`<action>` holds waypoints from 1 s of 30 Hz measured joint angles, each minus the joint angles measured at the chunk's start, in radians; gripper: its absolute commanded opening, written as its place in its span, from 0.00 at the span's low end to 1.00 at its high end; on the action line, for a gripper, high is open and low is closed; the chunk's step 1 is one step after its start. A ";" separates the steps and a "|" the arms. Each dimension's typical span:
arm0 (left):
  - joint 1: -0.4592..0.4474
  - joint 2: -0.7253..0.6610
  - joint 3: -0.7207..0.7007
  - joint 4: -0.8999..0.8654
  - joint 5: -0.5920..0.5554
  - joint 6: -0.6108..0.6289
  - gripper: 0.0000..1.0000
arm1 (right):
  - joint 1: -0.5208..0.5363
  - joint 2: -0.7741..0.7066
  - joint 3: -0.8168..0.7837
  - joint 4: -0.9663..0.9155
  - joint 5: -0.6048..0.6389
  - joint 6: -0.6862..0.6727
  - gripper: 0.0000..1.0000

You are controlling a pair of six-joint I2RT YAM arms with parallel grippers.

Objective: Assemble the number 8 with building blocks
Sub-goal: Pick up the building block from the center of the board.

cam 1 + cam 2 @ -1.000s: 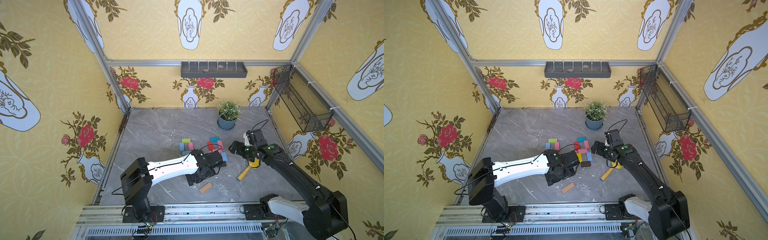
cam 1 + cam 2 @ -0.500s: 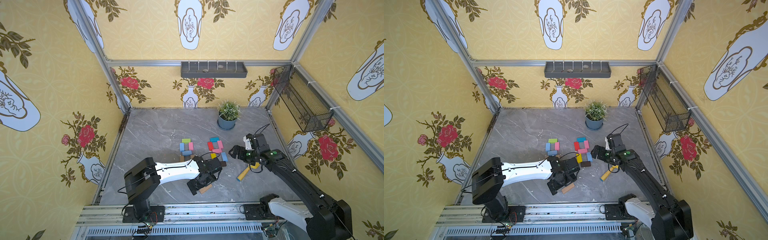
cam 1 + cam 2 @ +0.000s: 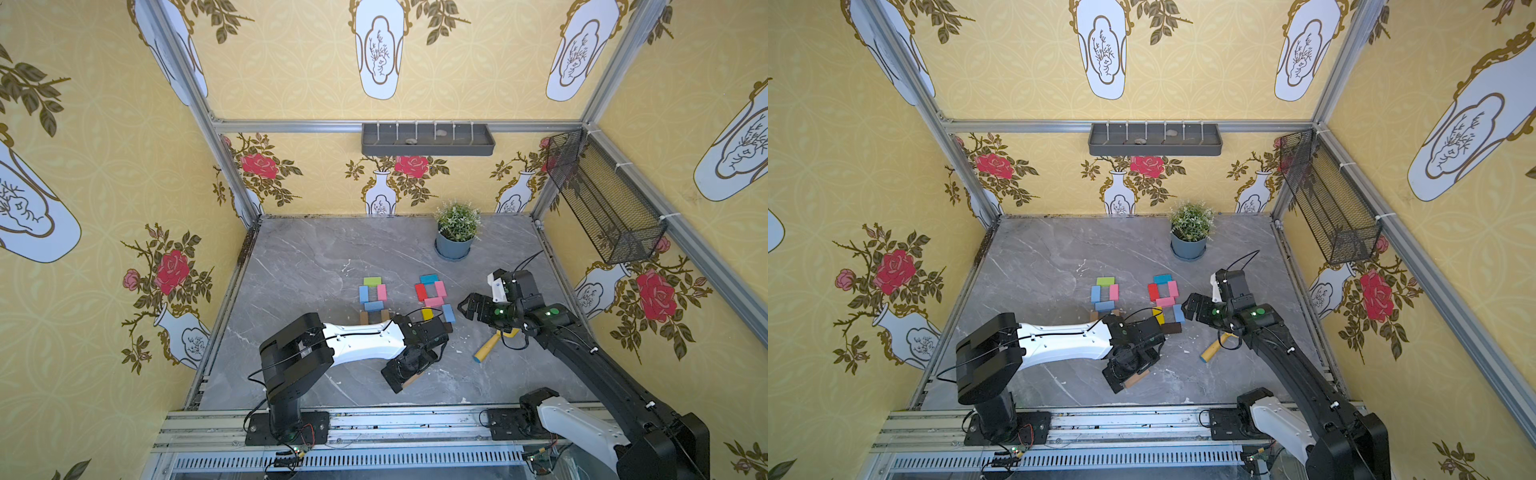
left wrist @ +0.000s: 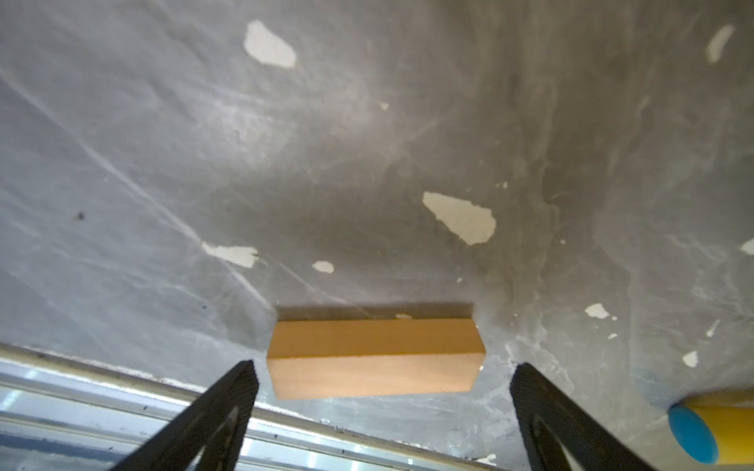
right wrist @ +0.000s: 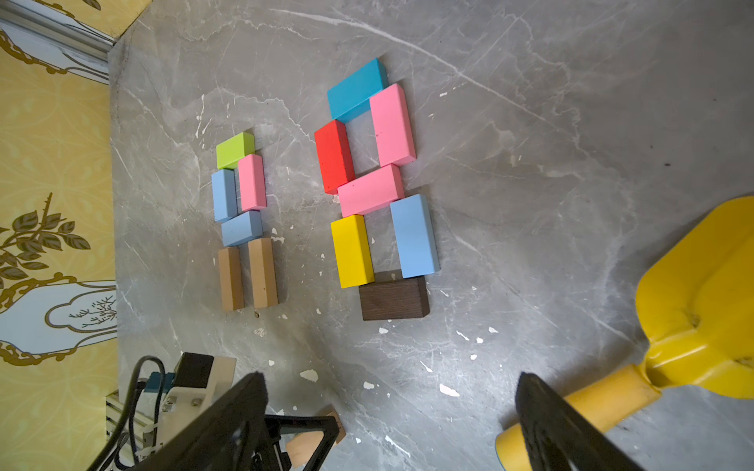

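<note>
1. Left end effector (image 4: pixel 381 369) is down at the table (image 3: pixel 311 266) near the front edge, jaws spread wide either side of a tan block (image 4: pixel 373 354) lying flat (not touching it, far as I can see).
2. Right end effector (image 5: pixel 391 381) hangs wide open too, holding nothing, just beside the yellow tool (image 5: pixel 693 301).
3. Seven-block 8 (image 5: pixel 369 191) looks complete, with a brown block (image 5: pixel 393 299) at its base. The six-block 8 (image 5: pixel 240 228) next to it has an open bottom.

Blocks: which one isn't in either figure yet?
The tan block lying alone, straddled by the open left pincer with a gap on each side. Every other block sits in the six-block figure or the seven-block figure.
</note>
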 measured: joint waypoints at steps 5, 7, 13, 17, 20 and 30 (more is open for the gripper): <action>0.000 0.006 0.000 0.000 0.005 -0.013 1.00 | 0.000 0.004 -0.009 0.000 -0.001 0.000 0.98; 0.000 0.013 0.002 -0.001 0.005 -0.013 0.99 | 0.000 0.008 -0.011 0.003 -0.001 -0.001 0.98; -0.002 0.023 0.003 -0.003 0.012 -0.021 0.93 | 0.000 0.024 -0.015 0.007 -0.004 -0.004 0.97; -0.002 0.024 0.005 -0.004 0.012 -0.021 0.86 | 0.000 0.028 -0.018 0.008 -0.008 -0.003 0.98; -0.002 0.032 0.010 -0.003 0.013 -0.021 0.81 | 0.000 0.028 -0.018 0.008 -0.009 -0.003 0.98; -0.001 0.028 0.016 -0.003 0.005 0.005 0.69 | 0.000 0.034 -0.020 0.010 -0.015 -0.003 0.98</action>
